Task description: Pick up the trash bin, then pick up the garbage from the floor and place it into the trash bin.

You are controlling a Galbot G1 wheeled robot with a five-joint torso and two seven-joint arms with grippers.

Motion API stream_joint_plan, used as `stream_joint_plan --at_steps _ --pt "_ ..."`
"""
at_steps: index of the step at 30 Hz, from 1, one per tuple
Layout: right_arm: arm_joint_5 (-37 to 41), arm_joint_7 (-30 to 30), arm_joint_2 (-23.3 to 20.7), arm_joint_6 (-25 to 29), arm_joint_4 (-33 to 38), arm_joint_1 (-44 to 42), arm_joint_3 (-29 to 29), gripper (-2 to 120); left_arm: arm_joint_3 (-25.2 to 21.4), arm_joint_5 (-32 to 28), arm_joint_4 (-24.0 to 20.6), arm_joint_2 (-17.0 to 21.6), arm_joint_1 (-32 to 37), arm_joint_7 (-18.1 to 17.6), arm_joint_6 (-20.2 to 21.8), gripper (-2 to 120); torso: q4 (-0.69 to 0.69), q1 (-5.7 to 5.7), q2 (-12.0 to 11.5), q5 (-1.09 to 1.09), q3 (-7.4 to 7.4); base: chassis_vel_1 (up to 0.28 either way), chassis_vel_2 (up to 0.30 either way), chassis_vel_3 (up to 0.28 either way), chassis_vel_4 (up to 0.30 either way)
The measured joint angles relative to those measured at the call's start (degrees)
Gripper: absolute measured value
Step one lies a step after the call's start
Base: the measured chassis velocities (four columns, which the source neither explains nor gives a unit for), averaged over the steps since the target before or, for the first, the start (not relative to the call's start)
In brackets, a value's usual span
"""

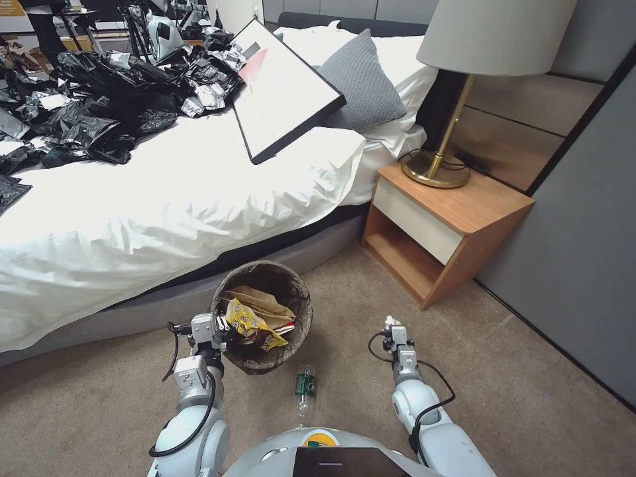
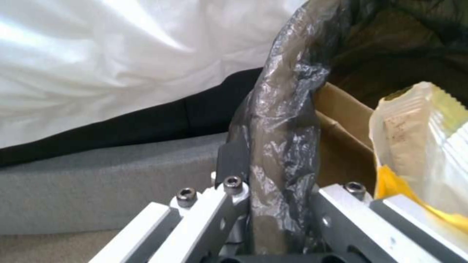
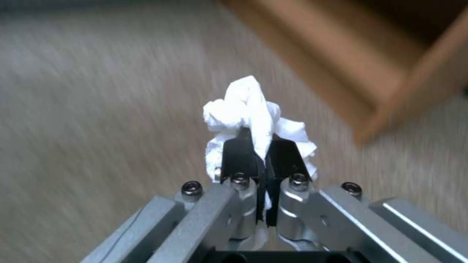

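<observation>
Head view, left end effector (image 1: 222, 331) gripping trash bin (image 1: 291, 285), right end effector (image 3: 263, 146) pinching tissue (image 3: 248, 106)

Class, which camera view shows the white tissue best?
The right wrist view: the white tissue sits large, pinched in the right gripper. The head view shows a speck at that gripper; the left wrist view gives nothing.

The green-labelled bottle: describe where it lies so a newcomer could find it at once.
Start at the bed and drop to the carpet in front of it, where the left gripper holds the trash bin by its rim. The bottle lies flat on the carpet between the bin and the robot's body, clear plastic with a green label, apart from the litter in the bin.
</observation>
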Motion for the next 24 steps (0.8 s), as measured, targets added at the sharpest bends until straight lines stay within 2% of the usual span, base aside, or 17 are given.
stream_joint_plan --at_steps 2,5,6,9,13,18,24 --pt "-0.97 -0.09 0.06 1.44 1.61 -0.37 -0.16 0 0.0 0.01 0.03 -0.01 0.01 -0.01 0.0 0 0.0 0.0 0.0 0.0 0.0 0.0 0.0 0.0 0.0" --pt "-4.23 -1.22 0.25 7.4 7.78 -1.55 -1.23 0 0.0 0.03 0.21 0.01 0.16 -0.01 0.0 0 0.01 0.0 0.0 0.0 0.0 0.0 0.0 0.0 0.0" --pt "-4.23 -1.22 0.25 7.4 7.78 -1.55 -1.23 0 0.0 0.03 0.21 0.01 0.16 -0.01 0.0 0 0.01 0.0 0.0 0.0 0.0 0.0 0.0 0.0 0.0" --pt "-7.16 -1.77 0.18 9.14 14.74 -2.75 -2.79 0 0.18 0.03 0.49 0.0 0.11 0.0 0.03 0 0.02 0.0 0.0 -0.01 0.0 0.0 0.0 0.0 0.0" --pt "-10.11 -2.78 -0.21 10.06 19.68 -3.62 -4.09 0 0.51 0.05 0.5 0.05 0.02 0.03 0.19 0 0.01 0.0 0.0 -0.01 0.0 0.0 0.0 0.0 0.0" --pt "-15.08 -8.04 -1.51 14.31 25.67 -4.98 -6.08 0 1.41 0.05 0.5 0.2 0.12 0.3 0.71 0 0.01 0.0 0.0 0.0 0.0 0.0 0.0 0.0 0.0" --pt "-15.86 -12.92 -3.44 16.05 30.84 -5.95 -9.78 0 2.42 -0.63 -0.37 0.28 0.54 0.46 2.24 0 0.0 0.0 0.0 0.0 0.0 0.0 0.0 0.0 0.0"
